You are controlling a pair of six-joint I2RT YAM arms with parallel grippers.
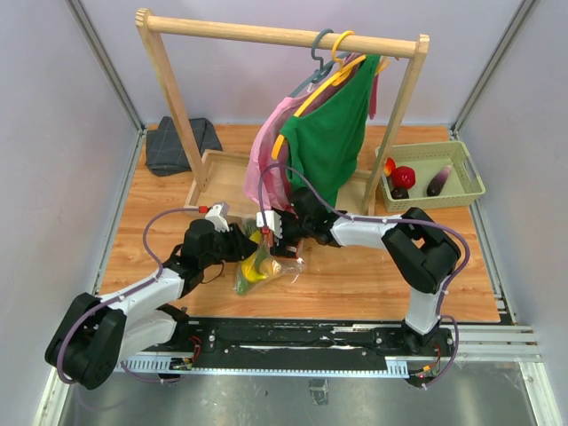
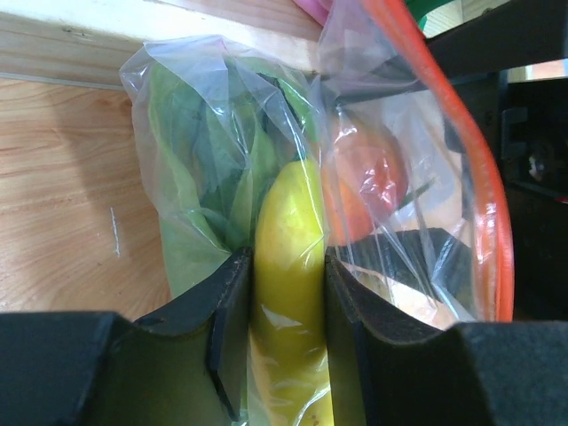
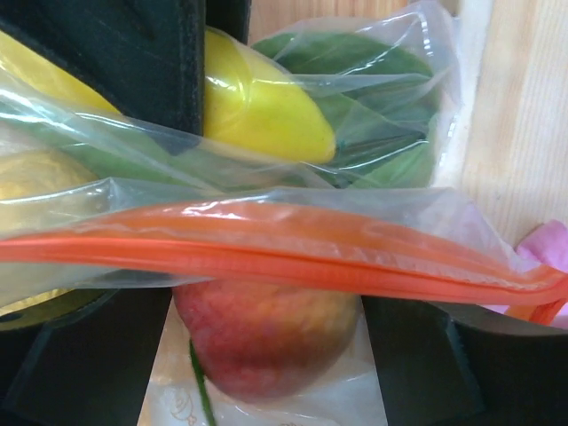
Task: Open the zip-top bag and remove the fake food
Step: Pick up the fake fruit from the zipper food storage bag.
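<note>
Anchors the zip-top bag (image 1: 266,266) on the table (image 1: 373,284) by pinching the banana (image 2: 284,204) through the film with the left gripper (image 2: 286,266). Sets the right gripper (image 3: 266,311) astride the peach (image 3: 257,355), just by the open zip strip (image 3: 266,262) (fingers (image 3: 80,364) apart; clamping or not, cannot tell).

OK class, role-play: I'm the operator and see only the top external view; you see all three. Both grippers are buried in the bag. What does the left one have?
Observer: The left gripper is clamped on the yellow banana through the bag plastic.
Operator: Anything beside it?
Observer: Green leafy pieces, pressed against the banana's left side in that wrist view.
Operator: And the right?
Observer: At the right gripper, a peach sits between the fingers, with the orange zip strip crossing above it. Whether it grips anything, I cannot tell.
</note>
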